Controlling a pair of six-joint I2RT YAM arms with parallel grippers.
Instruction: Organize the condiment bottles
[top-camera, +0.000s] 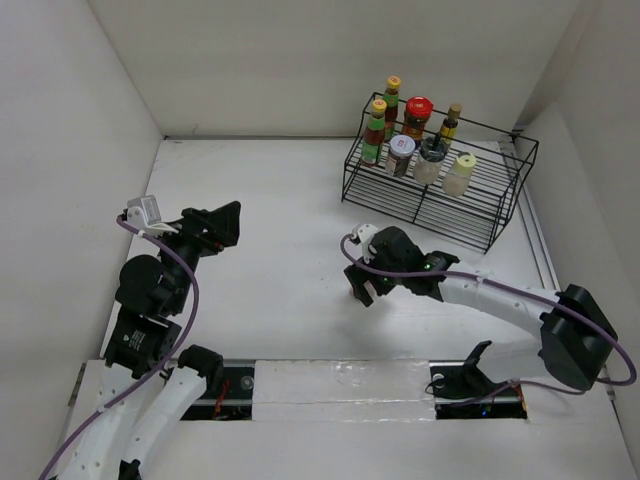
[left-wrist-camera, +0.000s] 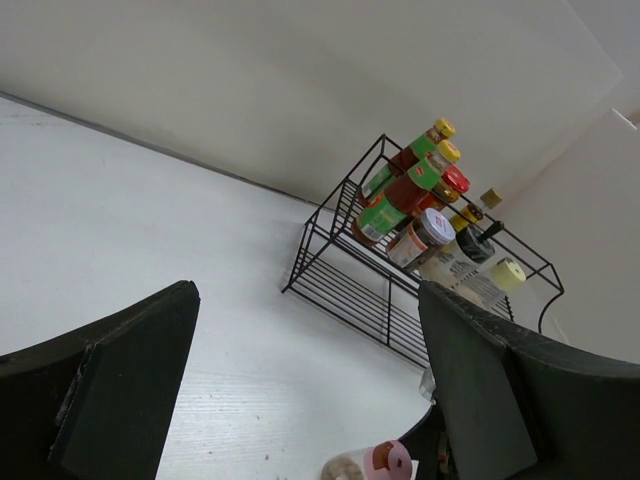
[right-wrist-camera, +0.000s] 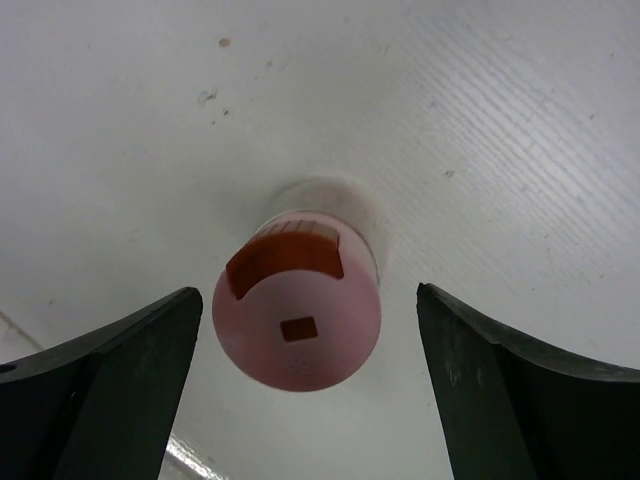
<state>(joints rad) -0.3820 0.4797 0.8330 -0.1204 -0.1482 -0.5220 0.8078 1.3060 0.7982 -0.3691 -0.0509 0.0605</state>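
now the right gripper hangs spread wide over the pink-capped shaker on the table; the left gripper gapes empty.

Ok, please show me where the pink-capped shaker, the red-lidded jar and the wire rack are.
pink-capped shaker (right-wrist-camera: 297, 325): right wrist view, on top of its pink cap.
red-lidded jar (top-camera: 418, 106): top external view, on its red lid.
wire rack (top-camera: 455, 212): top external view, on the bare wires of its lower shelf.
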